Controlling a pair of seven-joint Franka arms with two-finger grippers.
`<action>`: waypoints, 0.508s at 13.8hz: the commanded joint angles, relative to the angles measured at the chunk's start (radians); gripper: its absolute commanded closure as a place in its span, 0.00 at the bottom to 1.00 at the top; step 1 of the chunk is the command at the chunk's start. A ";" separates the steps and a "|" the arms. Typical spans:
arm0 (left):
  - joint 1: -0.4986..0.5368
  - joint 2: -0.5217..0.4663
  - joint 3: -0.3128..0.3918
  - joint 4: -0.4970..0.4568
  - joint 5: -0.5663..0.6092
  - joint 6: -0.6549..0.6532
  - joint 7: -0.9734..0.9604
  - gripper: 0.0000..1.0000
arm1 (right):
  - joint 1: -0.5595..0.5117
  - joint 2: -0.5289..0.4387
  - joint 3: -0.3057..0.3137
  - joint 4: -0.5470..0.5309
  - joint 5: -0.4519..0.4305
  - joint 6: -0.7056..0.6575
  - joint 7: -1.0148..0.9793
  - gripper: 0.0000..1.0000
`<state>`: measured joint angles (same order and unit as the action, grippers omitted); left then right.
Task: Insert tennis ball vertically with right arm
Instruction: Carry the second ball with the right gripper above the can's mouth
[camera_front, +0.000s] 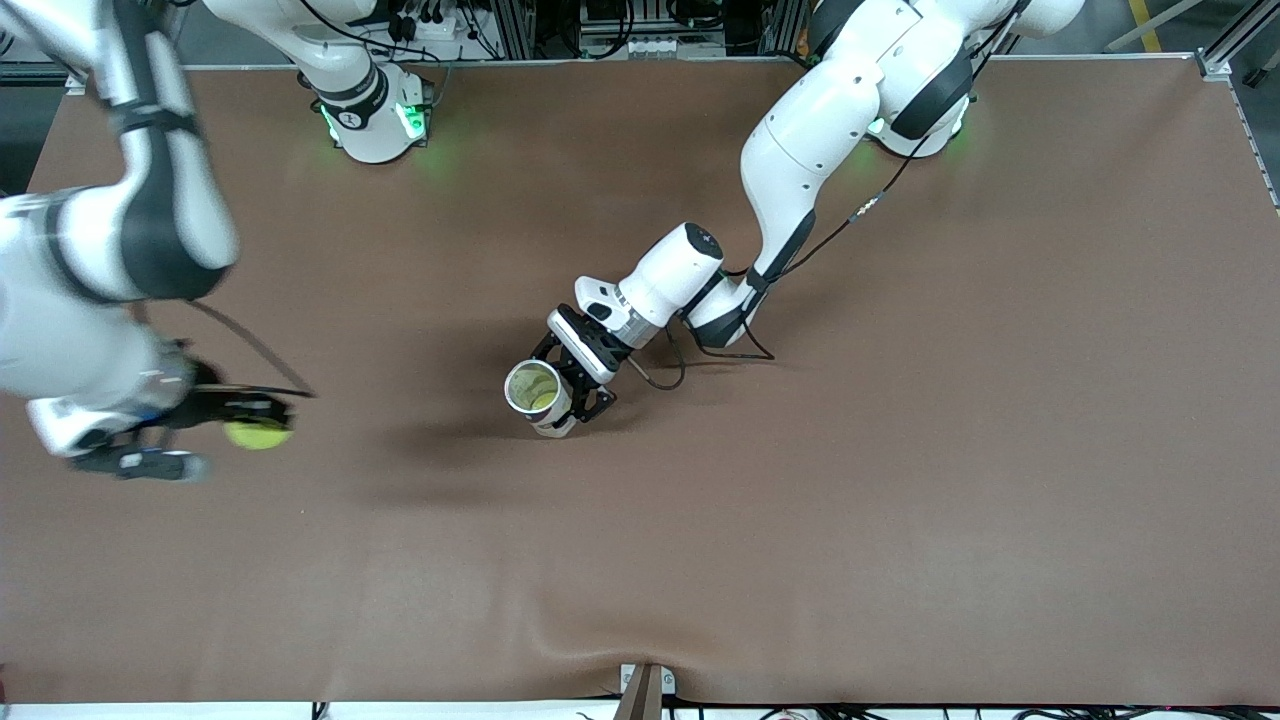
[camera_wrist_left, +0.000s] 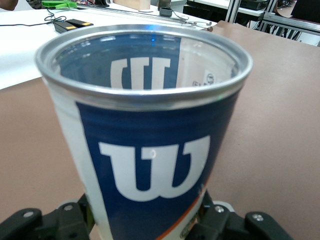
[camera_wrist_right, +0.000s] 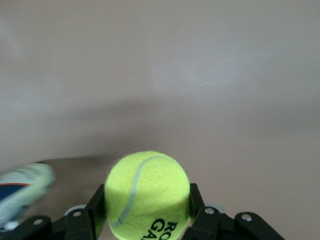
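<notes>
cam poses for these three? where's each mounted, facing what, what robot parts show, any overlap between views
Front view: high across the table, facing both bases; shows both arms, the left gripper shut on the can, the right gripper shut on the tennis ball.
Left wrist view: on the left wrist, looking along its fingers at the can's open mouth.
Right wrist view: on the right wrist, looking past its fingers at the ball and table.
Shared: front and left wrist see the can; front and right wrist see the ball.
</notes>
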<state>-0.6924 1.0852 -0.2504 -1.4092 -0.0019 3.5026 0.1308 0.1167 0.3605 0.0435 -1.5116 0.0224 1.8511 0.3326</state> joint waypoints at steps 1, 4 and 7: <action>-0.013 0.021 0.011 0.029 -0.024 0.009 -0.008 0.23 | 0.163 -0.022 -0.016 -0.024 0.001 -0.001 0.281 0.86; -0.012 0.021 0.011 0.027 -0.024 0.009 -0.008 0.23 | 0.317 -0.017 -0.016 -0.024 -0.009 0.002 0.523 0.86; -0.013 0.021 0.011 0.027 -0.024 0.009 -0.008 0.23 | 0.411 -0.005 -0.019 -0.019 -0.015 0.010 0.659 0.86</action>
<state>-0.6924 1.0854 -0.2503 -1.4089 -0.0019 3.5026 0.1308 0.4895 0.3619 0.0426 -1.5179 0.0172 1.8519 0.9194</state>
